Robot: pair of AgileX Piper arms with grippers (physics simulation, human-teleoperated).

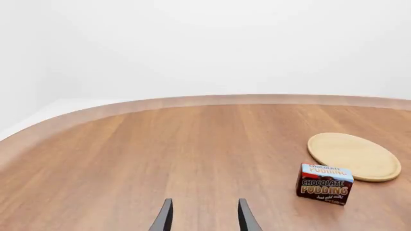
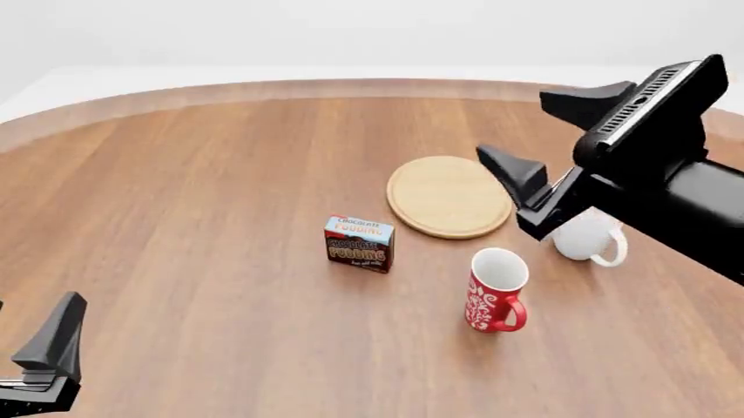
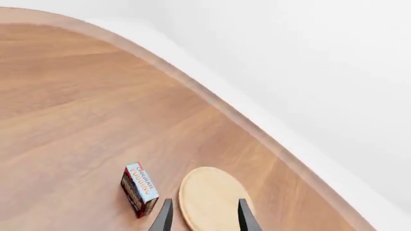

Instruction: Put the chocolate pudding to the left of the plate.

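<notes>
The chocolate pudding [image 2: 359,243], a small dark-brown box with a light-blue top band, stands upright on the table just front-left of the plate [image 2: 449,196], a flat round tan disc, with a small gap between them. My right gripper [image 2: 511,126] is open and empty, held high above the plate's right side. Its wrist view shows the pudding [image 3: 139,189] and the plate [image 3: 212,197] below the gripper [image 3: 204,216]. My left gripper [image 2: 47,357] is open and empty, low at the near left. Its wrist view shows the gripper [image 1: 204,216], the pudding [image 1: 324,184] and the plate [image 1: 353,156].
A red patterned mug [image 2: 497,290] stands in front of the plate, to the right of the pudding. A white mug [image 2: 588,237] stands at the plate's right, partly behind my right arm. The wooden table [image 2: 174,218] has a curved far edge.
</notes>
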